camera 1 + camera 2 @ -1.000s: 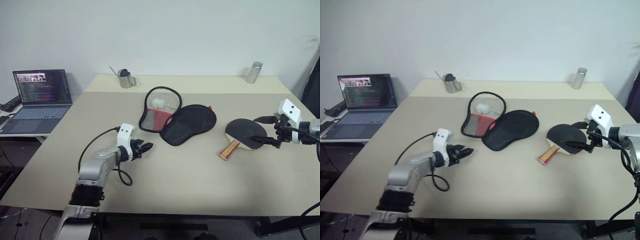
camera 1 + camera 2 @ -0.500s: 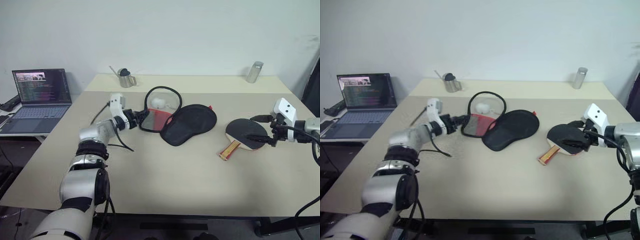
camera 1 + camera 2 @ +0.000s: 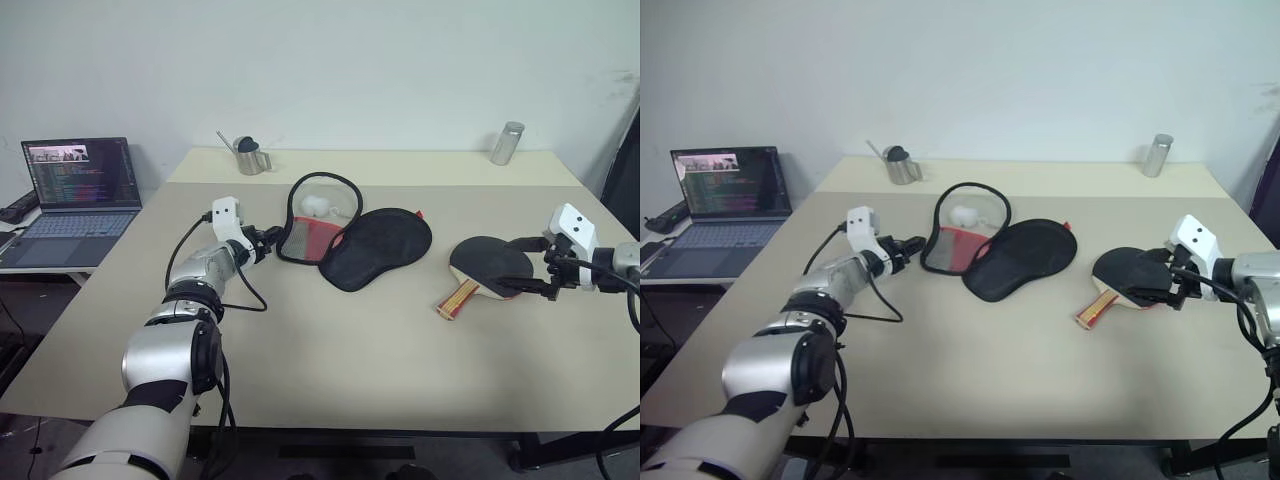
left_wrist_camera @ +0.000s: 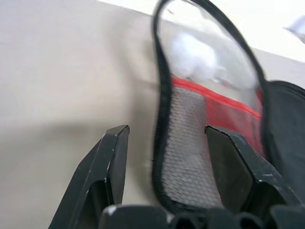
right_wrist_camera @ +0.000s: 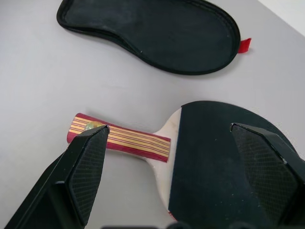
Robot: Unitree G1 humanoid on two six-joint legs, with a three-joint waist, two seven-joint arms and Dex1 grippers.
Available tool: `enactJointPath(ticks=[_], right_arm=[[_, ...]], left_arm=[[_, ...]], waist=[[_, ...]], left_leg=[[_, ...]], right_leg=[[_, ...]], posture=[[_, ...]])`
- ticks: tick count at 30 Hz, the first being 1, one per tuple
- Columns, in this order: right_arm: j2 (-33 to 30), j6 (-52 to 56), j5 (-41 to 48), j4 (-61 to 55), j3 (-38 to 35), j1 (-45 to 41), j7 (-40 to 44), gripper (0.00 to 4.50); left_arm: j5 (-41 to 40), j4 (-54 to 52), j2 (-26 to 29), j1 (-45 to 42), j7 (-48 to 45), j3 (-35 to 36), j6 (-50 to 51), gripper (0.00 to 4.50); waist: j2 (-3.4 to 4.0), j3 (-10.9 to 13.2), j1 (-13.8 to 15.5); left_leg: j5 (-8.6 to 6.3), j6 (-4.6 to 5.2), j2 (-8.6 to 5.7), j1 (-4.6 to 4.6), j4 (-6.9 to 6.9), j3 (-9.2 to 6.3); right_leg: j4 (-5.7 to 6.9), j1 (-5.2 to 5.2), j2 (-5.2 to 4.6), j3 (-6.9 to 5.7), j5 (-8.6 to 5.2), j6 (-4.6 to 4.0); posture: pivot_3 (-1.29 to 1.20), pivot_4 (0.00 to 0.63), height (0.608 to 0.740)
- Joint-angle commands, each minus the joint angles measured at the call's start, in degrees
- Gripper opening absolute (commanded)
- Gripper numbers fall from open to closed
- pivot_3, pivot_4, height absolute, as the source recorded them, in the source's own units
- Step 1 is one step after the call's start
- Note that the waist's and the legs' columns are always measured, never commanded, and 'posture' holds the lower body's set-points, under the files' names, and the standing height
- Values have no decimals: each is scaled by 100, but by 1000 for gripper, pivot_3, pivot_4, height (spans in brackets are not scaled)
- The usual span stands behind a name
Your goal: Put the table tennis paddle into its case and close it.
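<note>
The case point(image 3: 378, 245) lies unzipped at mid-table. Its black half is flat, and its red-and-mesh half point(image 3: 318, 215) stands tilted up with a white thing inside. My left gripper point(image 3: 272, 238) is at the raised half's near-left edge. In the left wrist view it is open point(image 4: 167, 138), and the zip edge of the case point(image 4: 190, 143) runs between its fingers with a gap on both sides. The table tennis paddle point(image 3: 490, 266) lies black face up to the right, handle point(image 5: 119, 138) pointing toward the near edge. My right gripper point(image 3: 527, 268) is wide open just over the paddle point(image 5: 224, 157), holding nothing.
A laptop point(image 3: 75, 190) sits open on a lower side table at the left. A metal cup point(image 3: 250, 157) stands at the table's point(image 3: 350, 370) back left and a metal cylinder point(image 3: 508, 143) at the back right. A black cable point(image 3: 245, 295) hangs from my left wrist.
My left arm has swung from the near middle of the table up to the raised half's edge, and its gripper now straddles the zip. The right gripper has stayed over the paddle.
</note>
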Motion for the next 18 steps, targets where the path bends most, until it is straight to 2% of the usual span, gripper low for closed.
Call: enactJointPath(ticks=[1, 8, 18], right_arm=[[-138, 61, 98, -258, -242, 4, -51, 4500], [-155, 142, 97, -319, -246, 5, -28, 4500], [-170, 204, 93, -384, -259, 9, -21, 4500]], left_arm=[[112, 46, -27, -93, 328, 86, -120, 2744], [260, 181, -375, -129, 220, 56, 67, 2744], [439, 203, -572, -135, 328, 81, 109, 2744]], waist=[[0, 0, 4], [0, 0, 17], [0, 0, 12]], left_leg=[[0, 0, 0, 0, 0, 0], [0, 0, -2, -5, 2, -2], [0, 0, -1, -4, 2, 3]], right_leg=[[0, 0, 0, 0, 0, 0], [-1, 0, 0, -2, 0, 0], [3, -3, 0, -2, 1, 1]], posture=[[0, 150, 740], [0, 150, 740], [0, 150, 740]])
